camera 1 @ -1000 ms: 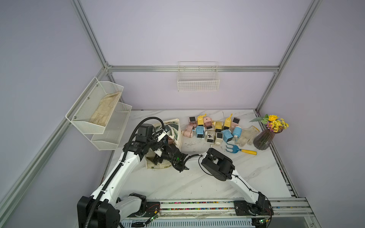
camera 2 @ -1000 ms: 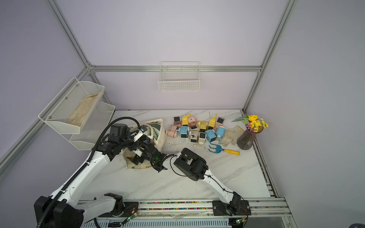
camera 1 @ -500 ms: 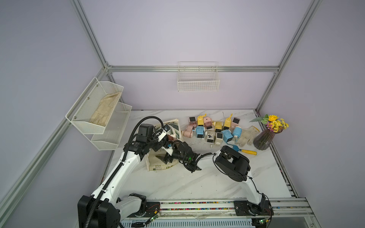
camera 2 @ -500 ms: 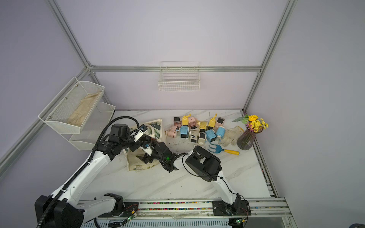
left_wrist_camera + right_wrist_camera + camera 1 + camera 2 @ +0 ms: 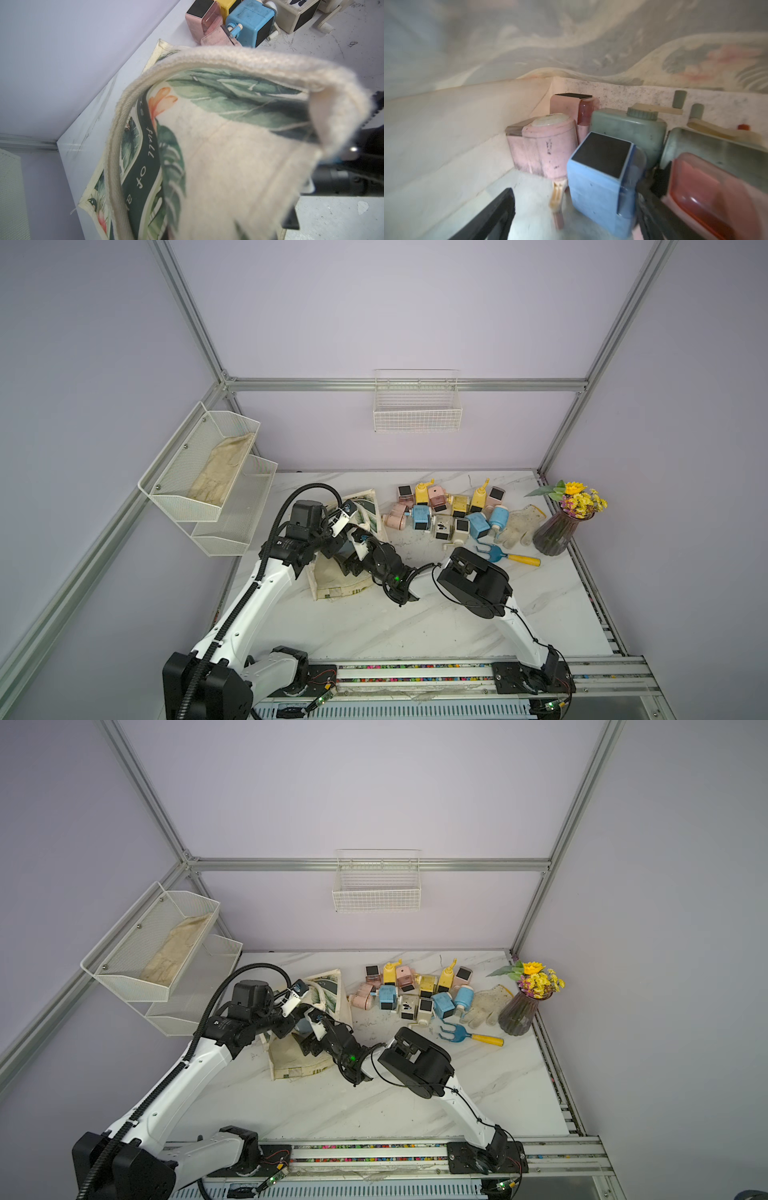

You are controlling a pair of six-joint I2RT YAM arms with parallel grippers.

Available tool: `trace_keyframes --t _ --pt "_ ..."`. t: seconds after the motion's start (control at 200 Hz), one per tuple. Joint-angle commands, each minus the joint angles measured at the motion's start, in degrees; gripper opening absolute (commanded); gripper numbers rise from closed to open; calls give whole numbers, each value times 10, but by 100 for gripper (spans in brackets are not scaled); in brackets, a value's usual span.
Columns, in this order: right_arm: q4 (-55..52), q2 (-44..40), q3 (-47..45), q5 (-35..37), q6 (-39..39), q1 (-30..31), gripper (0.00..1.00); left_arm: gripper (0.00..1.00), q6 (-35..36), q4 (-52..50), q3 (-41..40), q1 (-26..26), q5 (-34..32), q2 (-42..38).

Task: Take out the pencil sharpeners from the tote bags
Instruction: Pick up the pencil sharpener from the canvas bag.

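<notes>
The cream leaf-print tote bag [image 5: 332, 585] [image 5: 291, 1065] lies at the table's left. My left gripper [image 5: 345, 526] is shut on the bag's rim and holds the mouth up; cloth [image 5: 228, 166] hides its fingers in the left wrist view. My right gripper [image 5: 573, 218] is inside the bag, open, and a blue pencil sharpener [image 5: 602, 182] sits between its fingers, close against one of them. Behind it lie pink [image 5: 544, 145] and green [image 5: 629, 128] sharpeners. Several more sharpeners [image 5: 449, 510] [image 5: 415, 990] sit in a cluster on the table.
A dirty white glove [image 5: 519, 524], a blue hand rake with a yellow handle [image 5: 503, 556] and a vase of flowers [image 5: 557, 531] lie right of the cluster. Wire shelves [image 5: 208, 472] hang on the left wall and a wire basket [image 5: 417, 406] on the back wall.
My right gripper drew back a little, then pushed deeper into the bag's mouth. The left arm has kept the rim lifted in the same place.
</notes>
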Motion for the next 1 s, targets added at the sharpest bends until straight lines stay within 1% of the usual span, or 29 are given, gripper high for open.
trace_keyframes --t 0.0,0.045,0.155,0.25,0.39,0.445,0.575,0.645,0.765,0.85,0.92,0.995 --pt "-66 45 70 38 60 -2 90 0 -10 48 41 -5 39 -30" --pt "-87 61 90 60 68 -2 89 0 -11 48 41 -5 41 -30" --pt "-107 83 117 77 70 -2 88 0 -12 48 41 -5 51 -33" --pt "-130 102 153 79 38 0 84 0 -12 50 40 -5 53 -36" --pt "-198 139 224 127 -28 5 79 0 -12 50 39 -5 55 -35" --pt "-222 153 248 146 -33 5 78 0 -12 50 37 -5 55 -37" --pt "-218 160 260 161 -50 6 73 0 -12 51 34 -5 56 -38" --pt "-213 158 264 143 -52 5 66 0 -13 51 35 -5 55 -37" --pt "-203 144 261 93 -67 5 63 0 -13 51 33 -5 51 -38" --pt "-189 129 249 63 -69 6 58 0 -13 51 32 -5 49 -42" --pt "-163 100 216 39 -69 6 52 0 -13 51 31 -5 42 -42" --pt "-123 54 158 1 -70 6 48 0 -14 51 28 -5 37 -44"
